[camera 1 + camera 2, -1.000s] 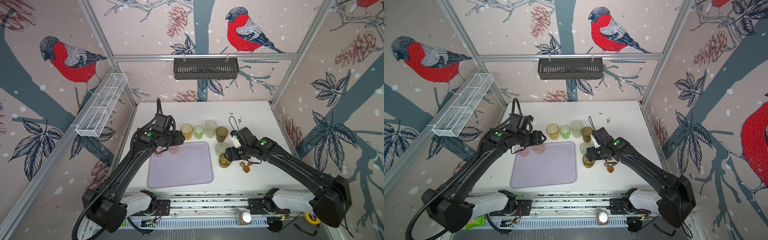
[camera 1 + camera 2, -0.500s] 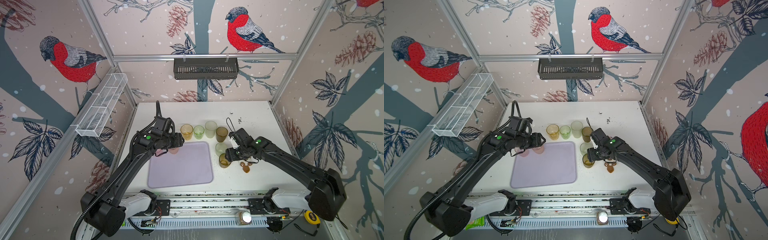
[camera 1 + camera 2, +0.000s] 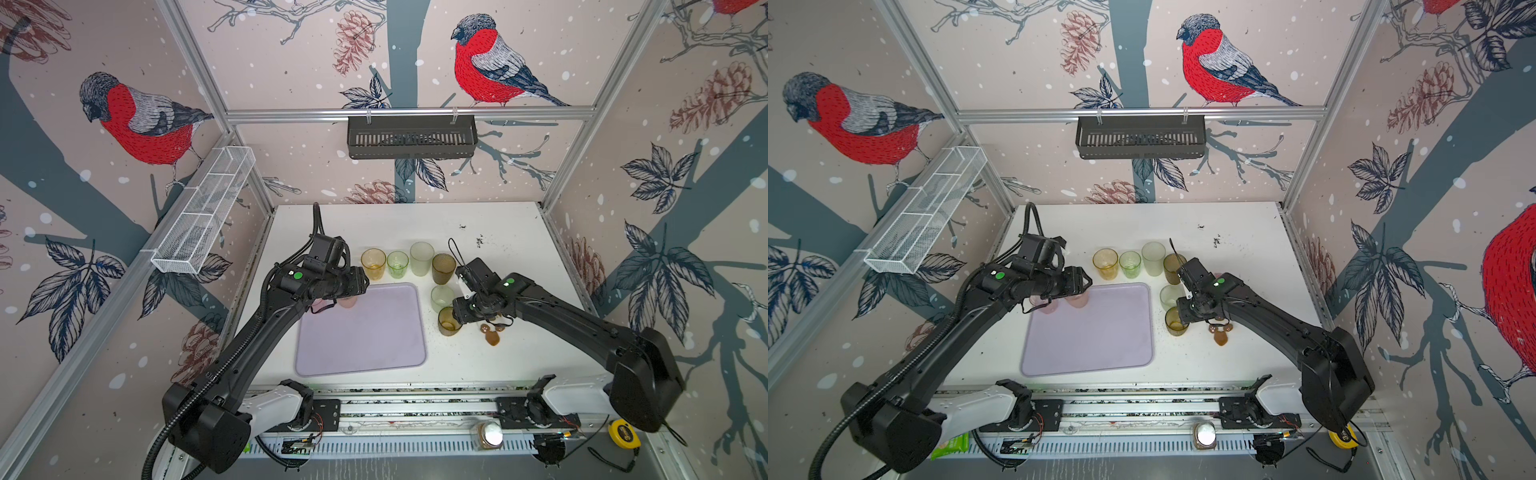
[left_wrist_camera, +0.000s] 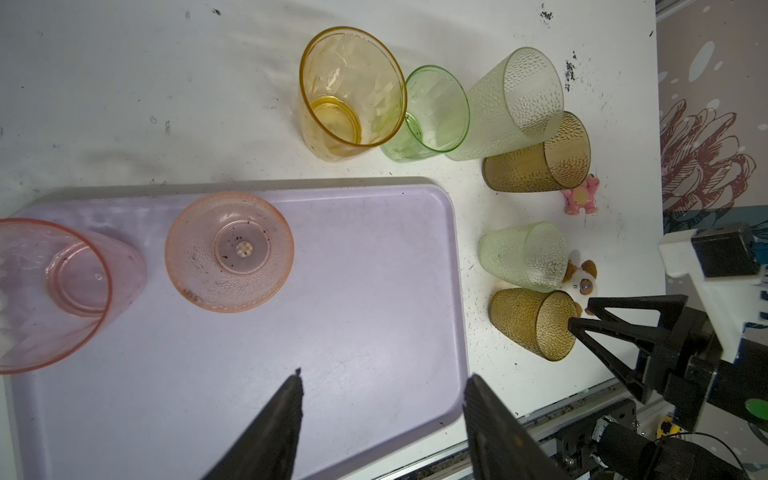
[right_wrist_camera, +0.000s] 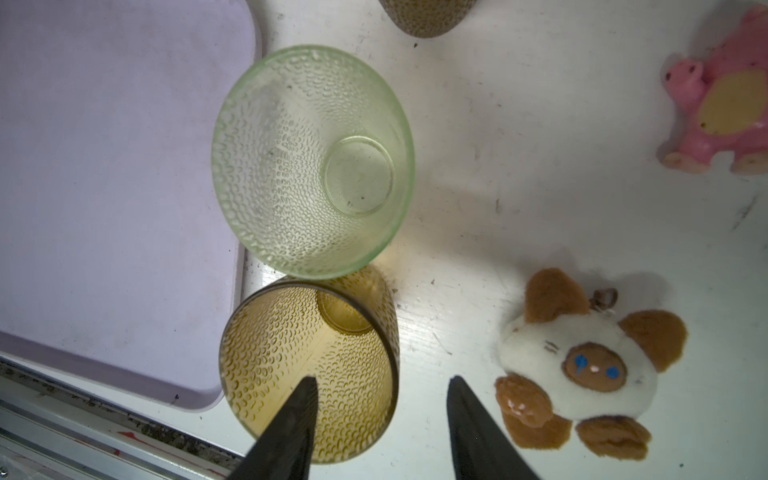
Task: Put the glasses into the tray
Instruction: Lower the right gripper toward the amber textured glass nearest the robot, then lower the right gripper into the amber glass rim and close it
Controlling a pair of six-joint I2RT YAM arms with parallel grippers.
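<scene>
The lavender tray (image 3: pixel 361 332) (image 4: pixel 249 332) lies at the table's front middle, with two pink glasses (image 4: pixel 228 249) (image 4: pixel 54 291) in its far left corner. My left gripper (image 4: pixel 384 378) (image 3: pixel 359 286) hangs open and empty over the tray beside them. Along the tray's right edge stand a light green glass (image 5: pixel 311 162) (image 3: pixel 441 297) and a brown glass (image 5: pixel 307 365) (image 3: pixel 449 322). My right gripper (image 5: pixel 382 380) (image 3: pixel 457 316) is open astride the brown glass's wall, one finger inside and one outside. Behind the tray stand amber (image 3: pixel 372 264), green (image 3: pixel 397 264), frosted (image 3: pixel 422 258) and brown (image 3: pixel 443 269) glasses.
A brown and white plush toy (image 5: pixel 582 365) lies just right of my right gripper, with a pink figure (image 5: pixel 723 104) farther back. A black basket (image 3: pixel 411 137) hangs on the back wall and a white mesh basket (image 3: pixel 203 212) on the left wall.
The right gripper's jaws have narrowed around the brown glass's wall. The left gripper has stayed in place over the tray, still open.
</scene>
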